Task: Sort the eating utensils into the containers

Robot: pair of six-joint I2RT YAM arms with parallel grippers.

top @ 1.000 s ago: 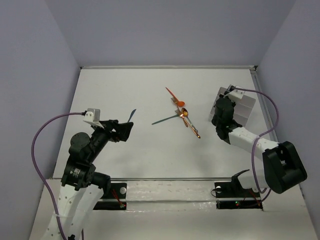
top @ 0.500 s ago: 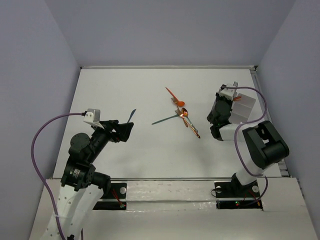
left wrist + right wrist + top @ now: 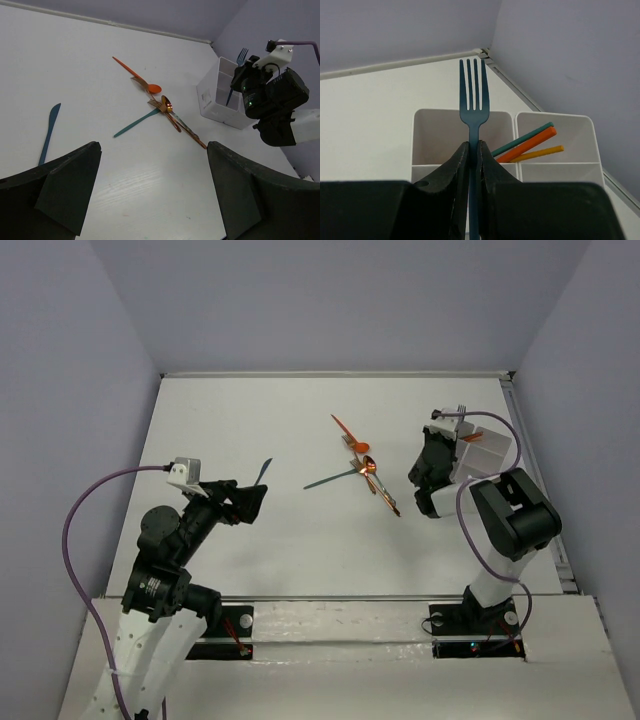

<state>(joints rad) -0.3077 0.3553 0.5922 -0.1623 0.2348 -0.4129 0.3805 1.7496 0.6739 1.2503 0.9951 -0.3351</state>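
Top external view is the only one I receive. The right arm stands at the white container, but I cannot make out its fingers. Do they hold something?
Observer: Yes. The right fingers are shut on a teal fork, tines pointing up.
Operator: Is anything sorted yet?
Observer: One compartment of the container holds three handles, teal, orange and yellow, leaning together.
Operator: What is the thin blue thing on the left side?
Observer: A teal knife, flat on the table, ahead of the open left fingers and apart from them.
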